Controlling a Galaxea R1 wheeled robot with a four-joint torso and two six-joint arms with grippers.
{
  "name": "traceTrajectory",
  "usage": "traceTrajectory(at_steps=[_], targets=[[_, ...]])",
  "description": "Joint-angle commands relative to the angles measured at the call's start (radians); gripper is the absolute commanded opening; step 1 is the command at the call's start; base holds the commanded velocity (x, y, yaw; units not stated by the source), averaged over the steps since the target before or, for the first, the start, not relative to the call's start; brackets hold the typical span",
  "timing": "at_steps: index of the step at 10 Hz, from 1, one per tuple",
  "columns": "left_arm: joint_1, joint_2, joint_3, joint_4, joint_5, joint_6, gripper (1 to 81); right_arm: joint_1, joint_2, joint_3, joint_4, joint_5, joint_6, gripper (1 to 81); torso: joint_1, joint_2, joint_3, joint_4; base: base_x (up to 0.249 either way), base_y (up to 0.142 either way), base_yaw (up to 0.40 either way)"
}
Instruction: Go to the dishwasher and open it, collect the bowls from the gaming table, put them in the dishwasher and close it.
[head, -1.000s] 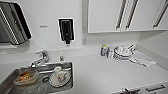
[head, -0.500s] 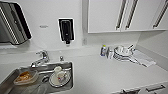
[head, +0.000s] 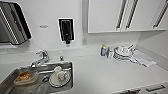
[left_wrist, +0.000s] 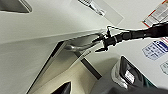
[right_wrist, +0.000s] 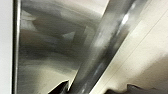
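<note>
The right tool (right_wrist: 86, 90) straddled the dishwasher (right_wrist: 45, 50) bar handle (right_wrist: 100, 50). Whether it was clenched, I cannot tell. A sink (head: 71, 75) held dishes.

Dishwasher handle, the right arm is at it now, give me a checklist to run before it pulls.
1. Bar handle between the right gripper's fingers: ok.
2. Fingers closed onto the bar: not ok, a gap shows on one side.
3. Gripper near the middle of the bar's length: cannot tell.
4. Dishwasher door latched or ajar: cannot tell.
5. Left gripper away from the door's swing: cannot tell.
</note>
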Motion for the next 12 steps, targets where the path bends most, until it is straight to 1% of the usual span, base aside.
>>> traceTrajectory(at_steps=[1, 4, 6, 8, 12], targets=[[-0.064, -0.054, 0.032, 0.02, 0.016, 0.01, 81.1, 0.021, -0.053, 0.016, -0.049, -0.153, -0.009, 81.1, 0.0, 0.0, 0.0, 0.0, 0.0, 0.0, 0.0], [-0.064, -0.059, 0.032, 0.021, 0.013, 0.01, 81.1, 0.018, -0.007, -0.015, -0.057, -0.153, -0.008, 81.1, 0.0, 0.0, 0.0, 0.0, 0.0, 0.0, 0.0], [-0.064, -0.059, 0.032, 0.021, 0.013, 0.01, 81.1, 0.046, 0.038, -0.04, -0.05, -0.154, -0.006, 81.1, 0.0, 0.0, 0.0, 0.0, 0.0, 0.0, 0.0], [-0.064, -0.059, 0.028, 0.018, 0.015, 0.01, 81.1, 0.064, 0.09, -0.086, -0.049, -0.191, -0.006, 81.1, 0.0, 0.0, 0.0, 0.0, 0.0, 0.0, 0.0], [-0.064, -0.058, 0.023, 0.02, 0.013, 0.008, 81.1, 0.041, 0.076, -0.098, -0.055, -0.194, -0.006, 81.1, 0.0, 0.0, 0.0, 0.0, 0.0, 0.0, 0.0]])
